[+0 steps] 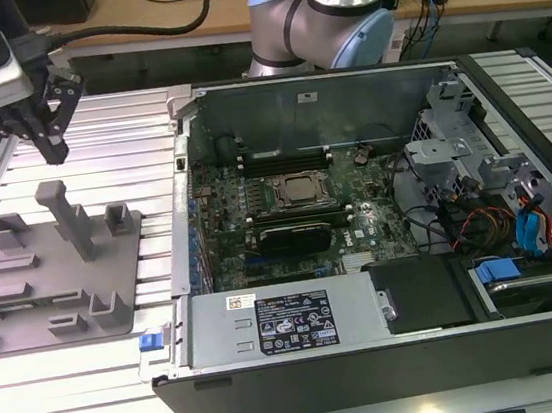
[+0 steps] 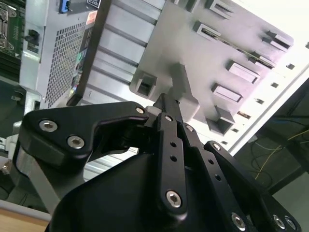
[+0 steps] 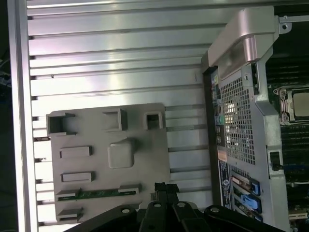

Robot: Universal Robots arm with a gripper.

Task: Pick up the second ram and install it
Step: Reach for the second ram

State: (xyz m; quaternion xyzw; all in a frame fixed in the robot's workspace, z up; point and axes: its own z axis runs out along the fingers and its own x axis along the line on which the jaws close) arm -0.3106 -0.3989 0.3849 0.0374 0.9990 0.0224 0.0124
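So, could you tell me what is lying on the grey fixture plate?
Raised grey blocks and the second ram, a green stick between two blocks; its ends are hidden inside them.

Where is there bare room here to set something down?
Bare table on the fixture plate's far side, up to the case; more on its near side and past the case on the exterior view's right. Crowded: the plate's blocks and the case's inside.
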